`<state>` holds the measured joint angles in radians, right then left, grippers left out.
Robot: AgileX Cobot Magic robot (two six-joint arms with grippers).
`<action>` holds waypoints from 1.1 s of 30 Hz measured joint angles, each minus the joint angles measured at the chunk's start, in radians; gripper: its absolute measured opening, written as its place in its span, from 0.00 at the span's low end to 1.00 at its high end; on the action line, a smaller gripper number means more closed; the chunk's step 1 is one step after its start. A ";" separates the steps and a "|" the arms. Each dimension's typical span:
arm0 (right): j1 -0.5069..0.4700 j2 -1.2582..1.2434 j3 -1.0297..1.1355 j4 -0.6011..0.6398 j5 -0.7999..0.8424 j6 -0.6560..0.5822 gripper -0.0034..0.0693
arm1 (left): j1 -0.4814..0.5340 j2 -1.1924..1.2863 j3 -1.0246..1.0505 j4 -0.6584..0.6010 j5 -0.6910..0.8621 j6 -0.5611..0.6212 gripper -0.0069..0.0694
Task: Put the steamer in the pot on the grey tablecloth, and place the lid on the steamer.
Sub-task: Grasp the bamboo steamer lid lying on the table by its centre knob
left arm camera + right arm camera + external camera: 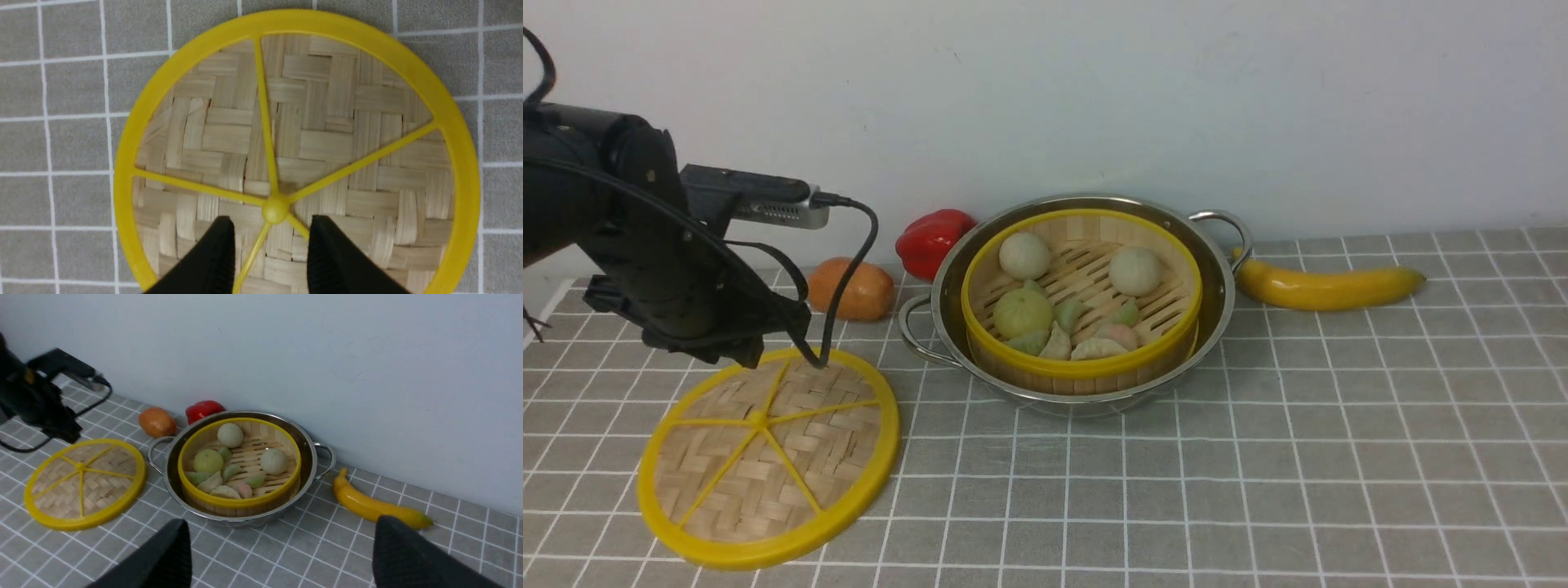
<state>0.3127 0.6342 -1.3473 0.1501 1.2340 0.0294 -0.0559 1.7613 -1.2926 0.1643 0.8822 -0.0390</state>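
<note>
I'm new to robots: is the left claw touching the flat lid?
No. Left wrist view: left gripper open astride the lid hub; it hangs clear of the lid.

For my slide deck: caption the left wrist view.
Open left gripper poised above the lid lying on the grey tablecloth.

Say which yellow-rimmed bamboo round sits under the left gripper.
The flat woven lid with yellow spokes, on the cloth; the left gripper hangs over its hub. The slatted basket sits in the steel pot.

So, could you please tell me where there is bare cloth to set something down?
Free: the wide grey tablecloth stretch in front of the pot and banana, out to the right. Crowded: back left, where the lid, left gripper, orange fruit, red pepper and pot cluster.
</note>
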 joint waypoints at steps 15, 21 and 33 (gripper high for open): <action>0.000 -0.202 0.042 0.030 0.001 0.103 0.83 | 0.082 0.125 -0.001 -0.143 0.010 0.026 0.41; 0.000 -0.182 0.043 0.030 0.001 0.104 0.83 | 0.082 0.163 -0.002 -0.158 0.005 0.031 0.41; 0.000 -0.181 0.043 0.030 0.001 0.107 0.83 | 0.082 0.178 -0.004 -0.150 -0.010 0.031 0.24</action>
<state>0.3127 0.4531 -1.3038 0.1805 1.2350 0.1367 0.0260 1.9389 -1.2963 0.0146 0.8719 -0.0080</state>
